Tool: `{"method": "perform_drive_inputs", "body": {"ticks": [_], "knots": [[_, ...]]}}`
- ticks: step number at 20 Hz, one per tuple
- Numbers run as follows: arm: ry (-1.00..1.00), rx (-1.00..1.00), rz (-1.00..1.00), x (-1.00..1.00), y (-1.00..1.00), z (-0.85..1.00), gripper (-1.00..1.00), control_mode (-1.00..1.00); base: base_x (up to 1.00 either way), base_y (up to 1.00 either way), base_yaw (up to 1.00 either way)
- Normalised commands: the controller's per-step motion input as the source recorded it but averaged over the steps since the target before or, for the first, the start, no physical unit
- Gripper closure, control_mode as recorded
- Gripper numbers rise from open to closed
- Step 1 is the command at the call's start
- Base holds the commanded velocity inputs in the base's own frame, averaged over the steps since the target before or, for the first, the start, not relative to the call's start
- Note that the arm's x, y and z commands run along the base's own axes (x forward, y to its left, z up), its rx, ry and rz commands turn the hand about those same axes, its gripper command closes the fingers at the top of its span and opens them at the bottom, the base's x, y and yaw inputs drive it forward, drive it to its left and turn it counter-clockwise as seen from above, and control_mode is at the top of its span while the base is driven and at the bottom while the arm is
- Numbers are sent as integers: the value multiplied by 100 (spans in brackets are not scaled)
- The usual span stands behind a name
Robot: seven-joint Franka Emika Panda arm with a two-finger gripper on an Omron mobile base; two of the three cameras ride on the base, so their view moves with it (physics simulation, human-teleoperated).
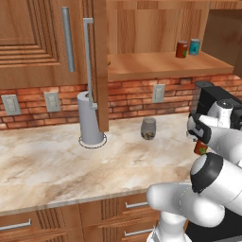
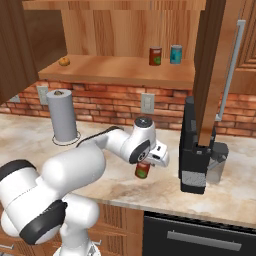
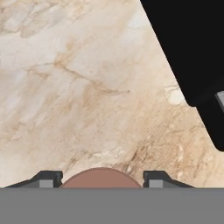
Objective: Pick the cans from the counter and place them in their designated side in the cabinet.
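End effector [image 3: 101, 181] grips red can [image 2: 143, 170] (hand view: counter [image 3: 78, 87] below).

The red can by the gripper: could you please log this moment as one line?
gripper: shut on red can | counter: below | second red can: cabinet shelf, beside teal can

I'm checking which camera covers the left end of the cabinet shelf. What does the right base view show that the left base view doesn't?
Right base view alone: a small round orange-brown item at the shelf's left end.

Left base view alone: a greyish glass jar on the marbled beige counter.

Both: a short red can beside a teal-blue can on the wooden cabinet shelf, a grey paper towel roll, a black coffee machine, and the gripper closed on a second red can.
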Motion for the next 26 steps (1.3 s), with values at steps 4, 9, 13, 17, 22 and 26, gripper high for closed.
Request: {"method": "perform_drive_inputs", "body": {"ticks": [4,9,13,17,22,26], "knots": [[0,1,0,1,0,31,100,-100,0,0,0],[0,2,0,2,0,27,100,-100,0,0,0],[0,3,1,0,0,26,100,-100,0,0,0],[-5,1,2,0,0,31,100,-100,0,0,0],[-12,2,1,-1,1,36,100,-100,0,0,0],[-14,1,0,-9,8,35,100,-100,0,0,0]]}}
